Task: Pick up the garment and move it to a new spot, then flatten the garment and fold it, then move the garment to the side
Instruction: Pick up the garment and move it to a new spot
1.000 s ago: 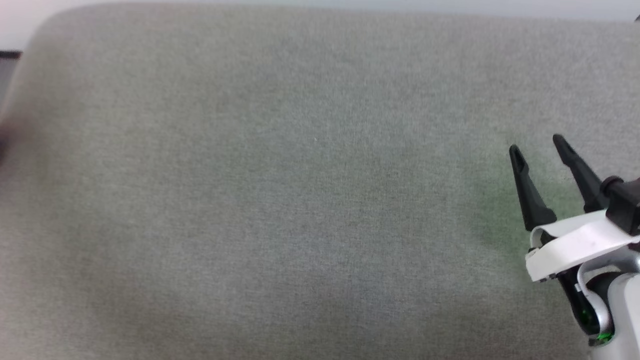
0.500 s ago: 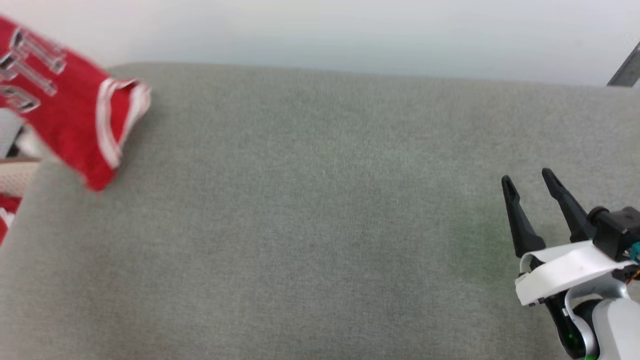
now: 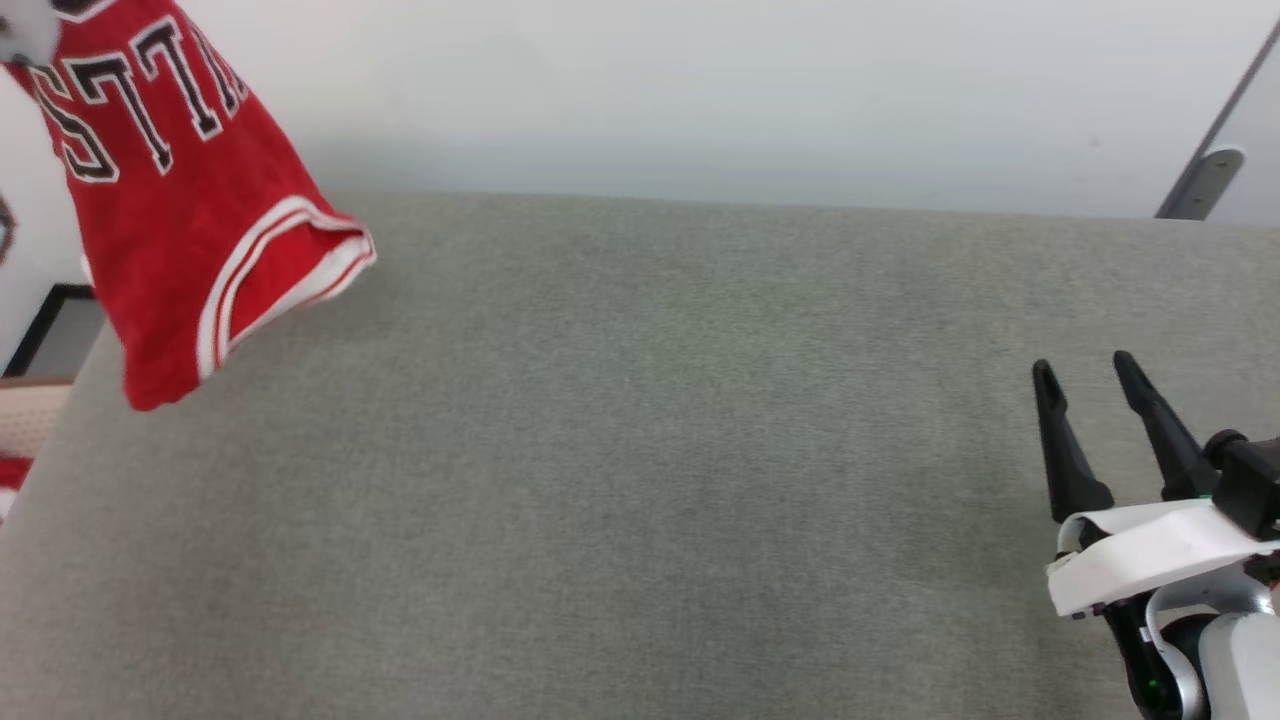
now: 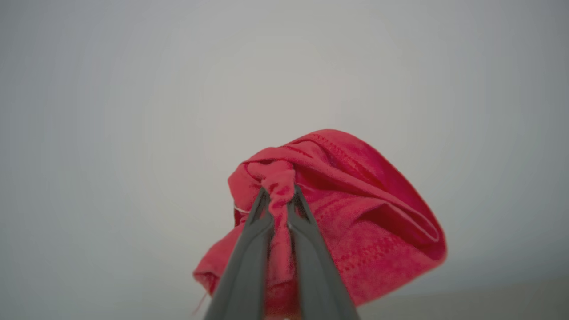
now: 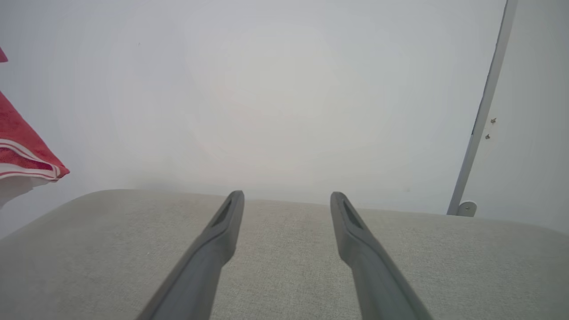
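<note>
The garment (image 3: 190, 230), a red jersey with black white-outlined lettering and red-white striped trim, hangs in the air over the far left corner of the grey cushioned surface (image 3: 640, 480). In the left wrist view my left gripper (image 4: 278, 189) is shut on a bunched fold of the garment (image 4: 355, 213), which droops below the fingers. Its striped edge (image 5: 26, 155) also shows at the left of the right wrist view. My right gripper (image 3: 1080, 365) stands open at the lower right, well above the surface, its fingers (image 5: 222, 231) holding nothing.
A pale wall (image 3: 700, 90) runs behind the surface. A grey metal strut with a bracket (image 3: 1205, 170) leans at the far right. At the left edge lie a beige perforated thing (image 3: 30, 415) and a dark frame (image 3: 50, 320).
The head camera has tilted up, bringing the wall into view. The garment has come into view at the upper left and risen higher. The right gripper stays open.
</note>
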Robot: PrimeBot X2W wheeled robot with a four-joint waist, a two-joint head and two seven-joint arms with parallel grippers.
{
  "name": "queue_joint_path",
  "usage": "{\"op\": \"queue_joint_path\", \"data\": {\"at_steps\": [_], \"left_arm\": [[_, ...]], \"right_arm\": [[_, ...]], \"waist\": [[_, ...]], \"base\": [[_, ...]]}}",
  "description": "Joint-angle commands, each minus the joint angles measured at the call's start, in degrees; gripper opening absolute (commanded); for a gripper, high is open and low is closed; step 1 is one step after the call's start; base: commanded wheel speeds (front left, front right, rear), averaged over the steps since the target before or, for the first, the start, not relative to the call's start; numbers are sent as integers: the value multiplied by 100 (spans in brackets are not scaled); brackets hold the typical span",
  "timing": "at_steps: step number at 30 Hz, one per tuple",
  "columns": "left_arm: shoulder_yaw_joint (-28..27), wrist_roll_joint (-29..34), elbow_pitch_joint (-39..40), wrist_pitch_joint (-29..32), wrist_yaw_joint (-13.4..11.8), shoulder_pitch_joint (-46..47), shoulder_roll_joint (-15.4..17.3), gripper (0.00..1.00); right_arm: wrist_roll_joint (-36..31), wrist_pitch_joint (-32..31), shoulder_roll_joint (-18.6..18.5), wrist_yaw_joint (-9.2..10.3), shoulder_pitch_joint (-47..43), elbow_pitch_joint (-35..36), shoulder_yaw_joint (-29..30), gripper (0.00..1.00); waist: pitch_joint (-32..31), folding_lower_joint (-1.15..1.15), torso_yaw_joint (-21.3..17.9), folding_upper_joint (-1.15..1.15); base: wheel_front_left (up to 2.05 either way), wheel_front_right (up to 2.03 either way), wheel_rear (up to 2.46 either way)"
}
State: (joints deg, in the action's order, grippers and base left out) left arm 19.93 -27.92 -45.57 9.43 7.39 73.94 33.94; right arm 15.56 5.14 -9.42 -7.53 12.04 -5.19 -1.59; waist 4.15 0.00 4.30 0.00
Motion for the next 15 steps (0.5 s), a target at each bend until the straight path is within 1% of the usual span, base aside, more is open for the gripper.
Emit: {"op": "queue_joint_path", "data": {"at_steps": [1,3,8,11,15], "left_arm": [[47,-181,220,113,11,-124,-9,0],[170,-263,525,232,11,-227,33,0],[257,-518,1267,565,-1,-532,-25,0],[290,-618,1772,769,-64,-728,-79,0],[339,-818,2468,1079,-215,-1059,-224,0]], "right_arm": [[-45,40,25,8,-100,15,84,100],[-63,43,49,8,-111,29,151,100],[-124,57,101,8,-120,50,316,100],[-144,73,128,8,-125,69,424,100],[-183,95,184,8,-149,77,533,100]], "waist": [[-63,0,-107,0],[-77,0,-178,0],[-93,0,-387,0],[-82,0,-514,0],[-57,0,-677,0]], "base": [[0,0,0],[0,0,0],[0,0,0],[0,0,0],[0,0,0]]}}
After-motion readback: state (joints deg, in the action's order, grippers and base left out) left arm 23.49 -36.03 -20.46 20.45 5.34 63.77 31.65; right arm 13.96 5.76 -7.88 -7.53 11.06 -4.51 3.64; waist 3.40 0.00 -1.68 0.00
